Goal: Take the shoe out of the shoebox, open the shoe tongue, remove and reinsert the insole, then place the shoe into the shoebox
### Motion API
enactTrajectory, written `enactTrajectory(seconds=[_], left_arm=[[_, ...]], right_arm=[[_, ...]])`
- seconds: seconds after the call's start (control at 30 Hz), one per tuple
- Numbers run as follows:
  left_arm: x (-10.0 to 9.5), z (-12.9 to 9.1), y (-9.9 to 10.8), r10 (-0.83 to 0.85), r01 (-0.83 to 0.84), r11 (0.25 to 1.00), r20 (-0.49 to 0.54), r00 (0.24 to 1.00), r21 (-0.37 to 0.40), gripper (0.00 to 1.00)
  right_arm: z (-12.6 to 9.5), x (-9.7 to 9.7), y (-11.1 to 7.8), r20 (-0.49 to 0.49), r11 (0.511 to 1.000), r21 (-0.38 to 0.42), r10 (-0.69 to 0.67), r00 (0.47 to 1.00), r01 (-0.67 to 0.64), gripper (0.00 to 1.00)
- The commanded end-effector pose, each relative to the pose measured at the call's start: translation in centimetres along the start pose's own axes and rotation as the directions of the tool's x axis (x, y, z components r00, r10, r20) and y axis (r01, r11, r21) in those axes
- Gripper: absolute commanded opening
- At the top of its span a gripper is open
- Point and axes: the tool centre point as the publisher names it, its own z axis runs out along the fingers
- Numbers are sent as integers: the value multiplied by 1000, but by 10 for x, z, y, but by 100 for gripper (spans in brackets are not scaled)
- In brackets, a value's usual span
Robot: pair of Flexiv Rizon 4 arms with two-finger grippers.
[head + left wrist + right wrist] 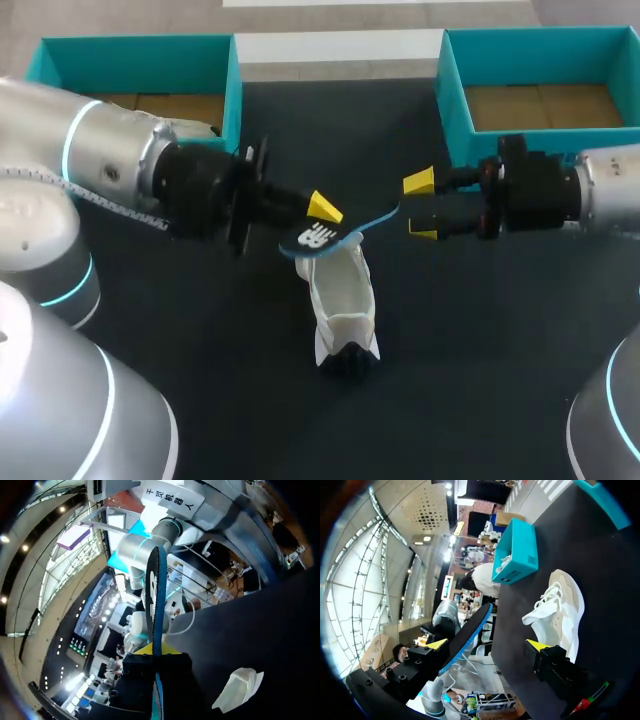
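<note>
Above the shoe (345, 300), left hand (320, 215) gripping logo-printed insole (318, 238)

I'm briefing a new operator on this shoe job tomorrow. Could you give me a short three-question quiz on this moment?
1. True or false: the left claw is shut on the insole.
2. Fill in the blank: the right claw, at the insole's far end, is ____ (open or shut).
3. Where is the white shoe?
A) inside a teal box
B) resting on the table
C) gripped by the right claw

Key: 1 true; 2 open; 3 B.
</note>
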Motion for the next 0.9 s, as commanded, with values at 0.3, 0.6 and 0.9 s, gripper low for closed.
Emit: enactTrajectory(seconds=[0.3, 0.6, 0.9], left_arm=[[6, 2, -7, 301, -297, 945, 4, 954, -133, 0], [6, 2, -7, 301, -297, 945, 4, 954, -133, 0], [19, -16, -2, 396, -387, 905, 22, 918, -176, 0]], right_arm=[[2, 0, 0, 1, 1000, -2, 1, 1000, -1, 100], [2, 0, 0, 1, 1000, -2, 1, 1000, -1, 100], [2, 0, 0, 1, 1000, -2, 1, 1000, -1, 100]])
